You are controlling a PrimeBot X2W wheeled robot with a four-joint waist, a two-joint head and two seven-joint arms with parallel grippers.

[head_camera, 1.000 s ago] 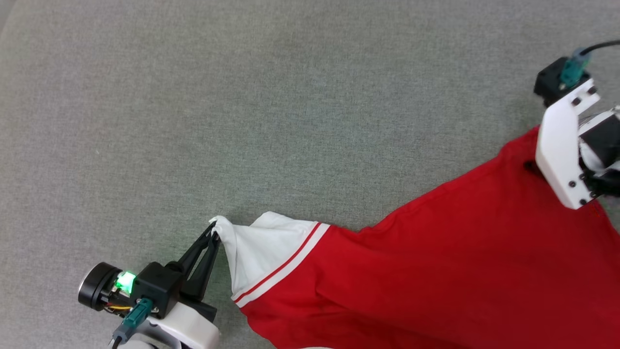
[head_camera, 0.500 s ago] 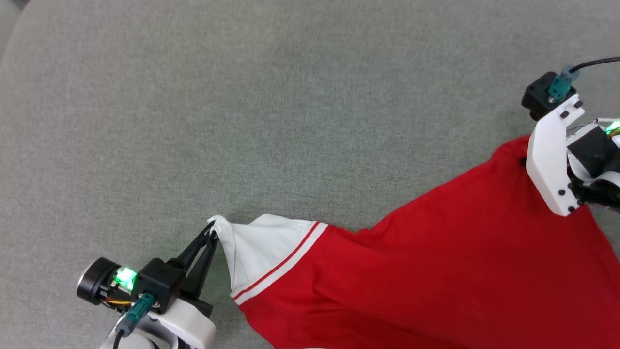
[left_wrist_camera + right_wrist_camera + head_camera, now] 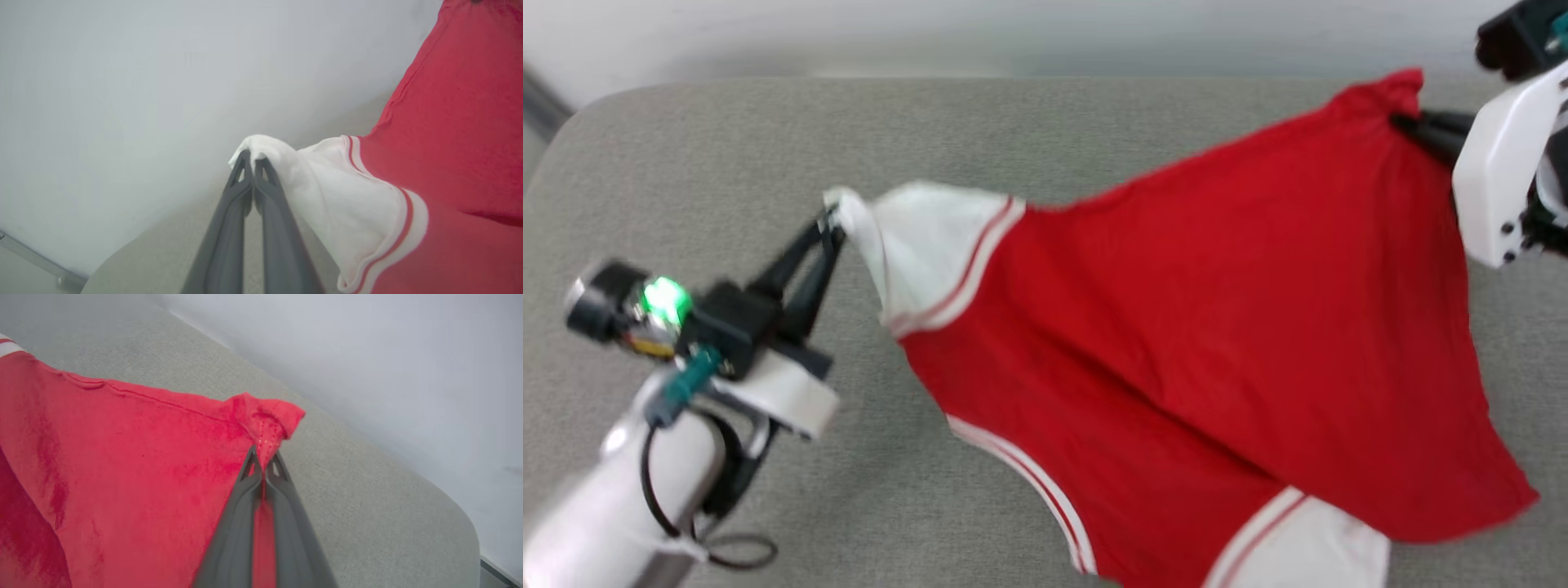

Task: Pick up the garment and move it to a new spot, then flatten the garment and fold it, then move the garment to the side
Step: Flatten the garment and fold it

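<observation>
The garment (image 3: 1192, 327), a red T-shirt with white striped-trim sleeves, hangs spread between my two grippers above the grey table (image 3: 686, 163), plain red side showing. My left gripper (image 3: 832, 224) is shut on the tip of a white sleeve (image 3: 261, 149); its fingers (image 3: 237, 212) pinch the cloth in the left wrist view. At the upper right my right gripper (image 3: 1409, 122) is shut on a bunched red corner (image 3: 265, 420) of the garment (image 3: 122, 465). The lower sleeve (image 3: 1298, 547) trails toward the bottom edge.
The grey fabric-covered table has a rounded far-left corner (image 3: 580, 122) and a far edge against a pale wall (image 3: 1013, 33). In the right wrist view the table's rounded corner (image 3: 457, 514) drops off near the wall.
Both grippers have lifted the garment off the table, and it now hangs stretched between them. The head view has tilted up, bringing the table's far edge and the wall into sight.
</observation>
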